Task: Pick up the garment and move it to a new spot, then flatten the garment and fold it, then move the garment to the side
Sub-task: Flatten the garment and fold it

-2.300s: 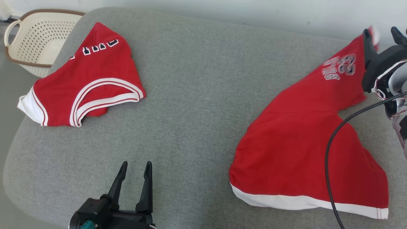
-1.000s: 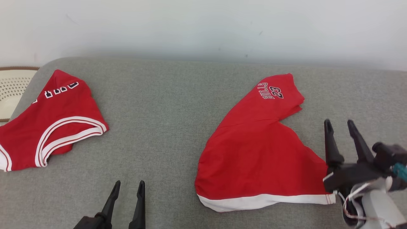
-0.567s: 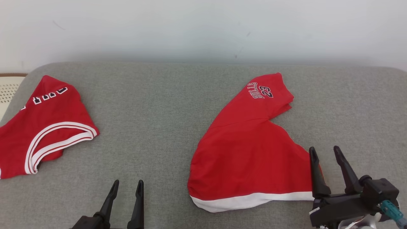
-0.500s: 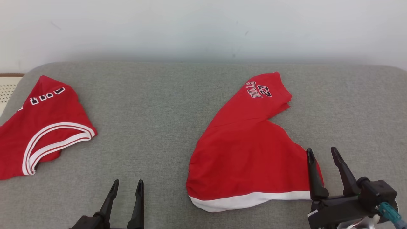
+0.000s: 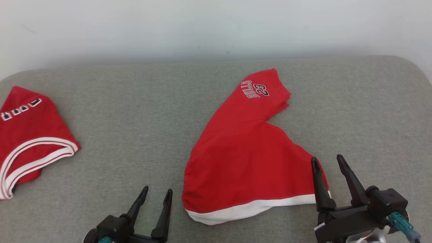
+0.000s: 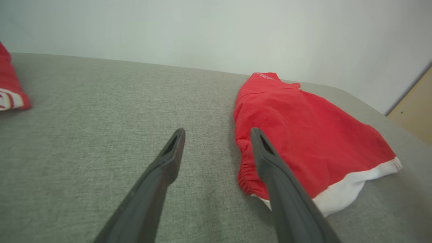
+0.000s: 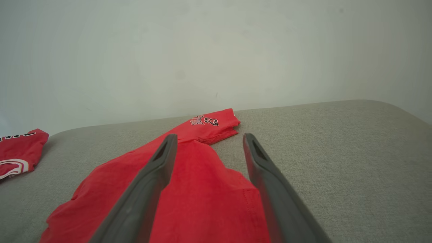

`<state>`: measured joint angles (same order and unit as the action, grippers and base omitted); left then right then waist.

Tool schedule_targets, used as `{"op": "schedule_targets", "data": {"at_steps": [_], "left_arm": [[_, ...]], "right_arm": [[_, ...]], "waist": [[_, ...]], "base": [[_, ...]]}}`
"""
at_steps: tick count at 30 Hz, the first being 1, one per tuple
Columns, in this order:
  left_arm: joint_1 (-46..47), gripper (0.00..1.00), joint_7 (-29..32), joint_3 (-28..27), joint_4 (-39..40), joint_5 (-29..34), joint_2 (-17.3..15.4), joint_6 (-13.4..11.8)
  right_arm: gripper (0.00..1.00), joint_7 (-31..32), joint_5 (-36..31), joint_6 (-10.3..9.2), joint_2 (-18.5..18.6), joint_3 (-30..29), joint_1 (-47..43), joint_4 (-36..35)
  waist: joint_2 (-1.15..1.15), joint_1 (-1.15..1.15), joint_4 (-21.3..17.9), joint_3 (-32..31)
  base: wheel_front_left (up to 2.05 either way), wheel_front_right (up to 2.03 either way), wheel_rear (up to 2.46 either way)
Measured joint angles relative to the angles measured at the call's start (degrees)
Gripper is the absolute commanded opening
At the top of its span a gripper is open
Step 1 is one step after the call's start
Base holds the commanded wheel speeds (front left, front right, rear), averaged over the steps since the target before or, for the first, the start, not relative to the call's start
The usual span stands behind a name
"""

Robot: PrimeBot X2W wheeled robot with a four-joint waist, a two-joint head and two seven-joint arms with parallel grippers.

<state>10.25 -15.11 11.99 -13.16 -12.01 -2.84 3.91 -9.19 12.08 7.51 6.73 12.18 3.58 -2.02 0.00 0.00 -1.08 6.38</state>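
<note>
The garment [image 5: 249, 152] is red shorts with a white hem and "BULLS 23" lettering, lying folded and skewed on the grey cushion, right of centre. In the left wrist view the garment [image 6: 303, 135] lies to the right of the fingers, and in the right wrist view the garment [image 7: 189, 189] lies under them. My right gripper [image 5: 326, 160] hovers open over the garment's near right corner, holding nothing. Near the front edge, left of the garment, my left gripper [image 5: 157, 193] stands open and empty. Its fingers [image 6: 165, 165] frame bare cushion.
A second red garment with white trim [image 5: 27, 135] lies at the far left of the grey cushion [image 5: 135, 118]. A pale wall [image 5: 216, 27] runs behind the cushion. The cushion's rounded right corner [image 5: 408, 67] is close to the wall.
The head camera has turned right, shifting the whole scene left. The right gripper, up beside the garment's far end 2.3 s ago, has pulled back to its near right corner, still open.
</note>
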Motion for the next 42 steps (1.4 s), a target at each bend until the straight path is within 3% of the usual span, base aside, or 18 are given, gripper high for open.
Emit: {"op": "schedule_targets", "data": {"at_steps": [15,16,17,18,19,22,32,37,38,39,40,42], "left_arm": [[7.4,1.0,0.0,5.6,-15.6,-3.6,0.0,2.1],[7.7,0.93,0.0,5.9,-16.0,-3.9,0.0,2.2],[7.9,0.37,0.0,6.2,-16.2,-4.2,0.0,2.3],[8.1,0.07,-0.1,6.5,-16.3,-4.3,0.0,2.3],[8.4,0.0,0.0,6.8,-16.3,-4.5,0.0,2.4],[8.7,0.0,0.0,6.6,-15.3,-4.0,0.0,1.6],[4.9,0.0,0.0,2.4,-5.0,2.7,-3.0,-5.1],[2.2,0.0,0.0,3.3,-5.0,3.1,-2.8,-4.6],[1.8,0.07,0.0,3.5,-5.4,2.9,-2.6,-4.4],[1.5,0.64,0.0,3.7,-5.8,2.4,-2.3,-3.8],[1.5,1.0,0.0,4.1,-6.5,1.7,-2.0,-3.4],[1.4,1.0,0.0,4.6,-7.0,1.4,-1.6,-3.0]], "right_arm": [[1.0,-1.6,0.5,0.0,-0.8,0.8,1.8,1.8],[1.0,-1.8,0.5,0.0,-0.8,0.7,1.9,1.9],[1.0,-1.9,0.5,0.0,-0.9,0.7,1.9,2.0],[1.0,-1.9,0.5,0.0,-0.9,0.6,2.0,2.1],[1.0,-1.9,0.5,0.0,-0.9,0.5,2.0,2.2],[1.0,-2.2,0.5,0.0,-1.0,0.6,2.0,2.5],[1.0,-2.5,0.6,0.0,-0.8,0.8,2.1,3.3],[1.0,-2.5,0.6,0.0,-0.7,0.8,2.1,3.8],[1.0,-2.5,0.6,0.0,-0.6,0.9,2.0,3.8],[1.0,-2.4,0.6,0.0,-0.6,0.9,2.0,4.0],[1.0,-2.4,0.6,0.0,-0.5,0.9,2.0,4.1],[1.0,-2.4,0.7,0.0,-0.4,0.9,2.0,4.3]], "waist": [[0.0,0.0,-6.9,3.0],[0.0,0.0,-7.1,3.2],[0.0,0.0,-7.2,3.4],[0.0,0.0,-7.3,3.5],[0.0,0.0,-7.2,3.5],[0.0,0.0,-6.6,3.3],[0.0,0.0,-3.5,1.5],[0.0,0.0,-1.8,0.6],[0.0,0.0,-1.6,0.5],[0.0,0.0,-1.3,0.4],[0.0,0.0,-1.1,0.2],[0.0,0.0,-0.6,-0.1]], "base": [[0.0,0.0,0.0],[0.0,0.0,0.0],[0.0,0.0,0.0],[0.0,0.0,0.0],[0.0,0.0,0.0],[0.0,0.0,0.0],[0.0,0.0,0.0],[0.0,0.0,0.0],[0.0,0.0,0.0],[0.0,0.0,0.0],[0.0,0.0,0.0],[0.0,0.0,0.0]]}}
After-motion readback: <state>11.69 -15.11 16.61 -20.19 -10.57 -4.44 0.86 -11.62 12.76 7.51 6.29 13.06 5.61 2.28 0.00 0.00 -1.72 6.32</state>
